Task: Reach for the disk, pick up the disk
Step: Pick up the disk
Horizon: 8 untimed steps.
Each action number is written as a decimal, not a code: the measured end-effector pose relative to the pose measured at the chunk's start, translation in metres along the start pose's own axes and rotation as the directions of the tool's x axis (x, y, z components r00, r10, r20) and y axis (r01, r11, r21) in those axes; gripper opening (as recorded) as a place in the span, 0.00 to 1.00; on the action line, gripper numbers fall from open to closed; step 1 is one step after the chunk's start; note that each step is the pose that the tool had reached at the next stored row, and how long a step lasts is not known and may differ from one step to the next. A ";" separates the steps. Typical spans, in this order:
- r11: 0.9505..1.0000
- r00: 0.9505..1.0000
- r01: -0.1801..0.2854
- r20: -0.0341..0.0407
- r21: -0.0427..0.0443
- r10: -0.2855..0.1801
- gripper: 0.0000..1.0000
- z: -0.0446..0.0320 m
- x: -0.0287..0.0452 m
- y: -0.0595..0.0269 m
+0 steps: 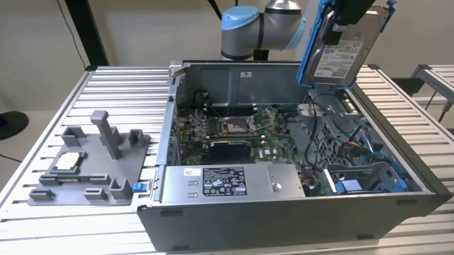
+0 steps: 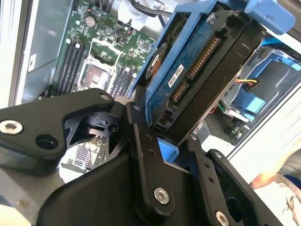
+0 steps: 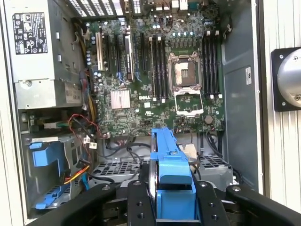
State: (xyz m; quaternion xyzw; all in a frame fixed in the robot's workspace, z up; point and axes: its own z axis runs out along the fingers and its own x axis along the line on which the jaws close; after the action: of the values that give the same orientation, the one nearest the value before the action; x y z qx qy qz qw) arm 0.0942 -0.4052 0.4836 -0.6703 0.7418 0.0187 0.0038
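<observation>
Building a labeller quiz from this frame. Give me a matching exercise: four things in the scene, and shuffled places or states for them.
Things:
1. disk
2. grey fixture tray
3. power supply box
4. motherboard

Places or states:
A. on the slatted table, at the exterior view's left of the computer case
B. lying flat in the floor of the open case
C. held in the gripper, lifted above the case
D. inside the case, along its near wall in the exterior view

Pairs: 1-C, 2-A, 3-D, 4-B
</observation>
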 end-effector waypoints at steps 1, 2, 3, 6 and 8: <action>1.000 1.000 0.000 0.000 0.000 0.000 0.00 0.0000 0.0013 -0.0001; 1.000 1.000 0.000 0.000 0.000 0.000 0.00 -0.0001 0.0026 -0.0003; 1.000 1.000 0.000 0.000 0.000 0.000 0.00 -0.0001 0.0043 -0.0004; 1.000 1.000 0.000 0.000 0.000 0.000 0.00 -0.0002 0.0102 -0.0010; 1.000 1.000 0.000 0.000 0.000 0.000 0.00 -0.0002 0.0146 -0.0015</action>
State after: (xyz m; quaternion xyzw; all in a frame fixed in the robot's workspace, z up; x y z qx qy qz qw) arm 0.0942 -0.4199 0.4833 -0.6702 0.7420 0.0187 0.0038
